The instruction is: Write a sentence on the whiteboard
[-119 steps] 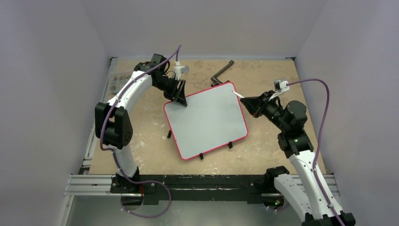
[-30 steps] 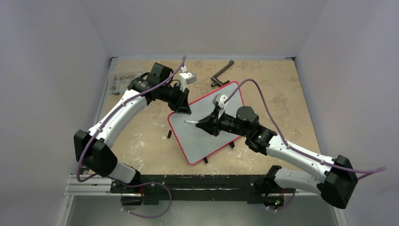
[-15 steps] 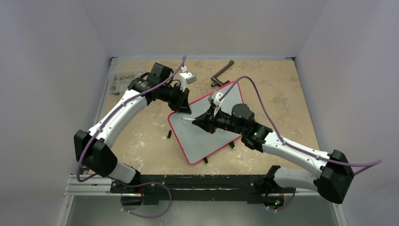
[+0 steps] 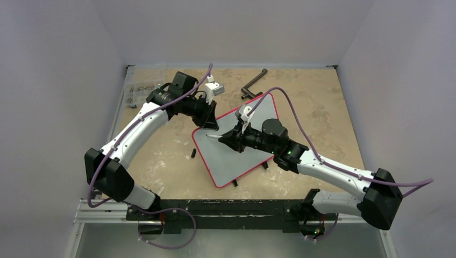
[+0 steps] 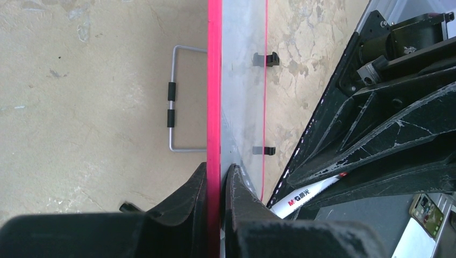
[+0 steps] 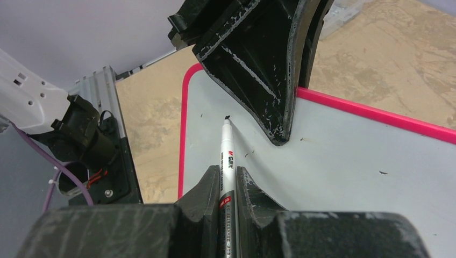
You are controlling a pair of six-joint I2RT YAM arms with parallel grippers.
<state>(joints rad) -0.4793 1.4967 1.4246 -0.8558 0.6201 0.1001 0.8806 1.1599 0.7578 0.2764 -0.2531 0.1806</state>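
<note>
Top external, grey-walled beige tabletop (image 4: 161, 156), left end effector (image 4: 211, 126) clamping whiteboard (image 4: 231, 161), right end effector (image 4: 225, 138) clamping marker (image 4: 213, 136).

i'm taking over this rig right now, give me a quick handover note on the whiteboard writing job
Left gripper: shut on the red rim of the whiteboard at its far left corner, bracing it.
Right gripper: shut on a marker, cap off, with the tip aimed at the board just beside the left gripper. I cannot tell whether the tip touches.
Whiteboard: sits skewed on the table.
Done: board gripped, marker brought to the top-left starting spot.
Left: the whole sentence. The surface shows only a few stray specks, no words.
</note>
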